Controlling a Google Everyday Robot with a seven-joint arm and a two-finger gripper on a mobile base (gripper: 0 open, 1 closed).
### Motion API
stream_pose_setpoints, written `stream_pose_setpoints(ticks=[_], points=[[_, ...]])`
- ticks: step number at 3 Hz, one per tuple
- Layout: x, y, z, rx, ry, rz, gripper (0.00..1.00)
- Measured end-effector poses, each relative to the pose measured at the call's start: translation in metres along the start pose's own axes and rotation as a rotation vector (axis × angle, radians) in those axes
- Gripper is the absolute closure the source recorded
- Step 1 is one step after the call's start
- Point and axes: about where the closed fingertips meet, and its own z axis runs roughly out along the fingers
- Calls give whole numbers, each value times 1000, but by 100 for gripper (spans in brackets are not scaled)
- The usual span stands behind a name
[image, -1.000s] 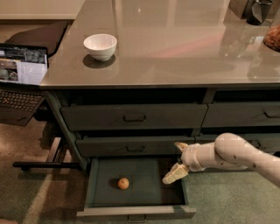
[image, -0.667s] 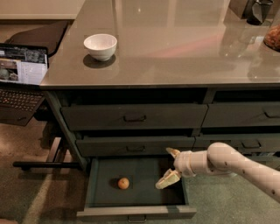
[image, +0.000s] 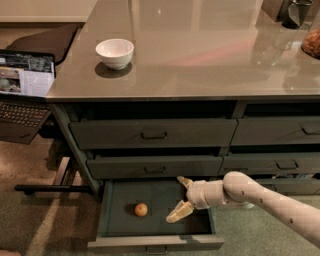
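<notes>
Grey counter (image: 200, 60) over a bank of dark drawers, seen from above and in front. A white bowl (image: 115, 52) stands near its left corner, a laptop (image: 25, 75) sits lower down at the left, and a jar (image: 312, 40) shows at the right edge. Only the bottom-left drawer (image: 155, 243) is pulled out; the others are closed. My arm (image: 270, 199) enters from the lower right and reaches leftward over that drawer, so that my pincer (image: 180, 197) hangs within its right half. Its two fingers (image: 179, 212) are spread wide, one toward the back of the drawer and one toward the front. Nothing lies between them, so I hold nothing and touch nothing. The nearest thing is a small round orange fruit (image: 141, 209), resting alone on the drawer floor, left of centre. As the view shows it, the fruit lies to the left of my pincer, near but apart. It is about level with my front finger and clear of the drawer's walls. Being round, it has no long axis to speak of. The gap between my fingers faces leftward, roughly along the line of my forearm, and the fruit sits a little to the front of that line.
</notes>
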Motion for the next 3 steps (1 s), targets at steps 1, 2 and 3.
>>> stream_pose_setpoints(ticks=[1,2,3], points=[[11,-8,14,-17,-18,6,0],[44,-26,52,-53,-36,20,0],[87,-44,104,-90,-50,51,0]])
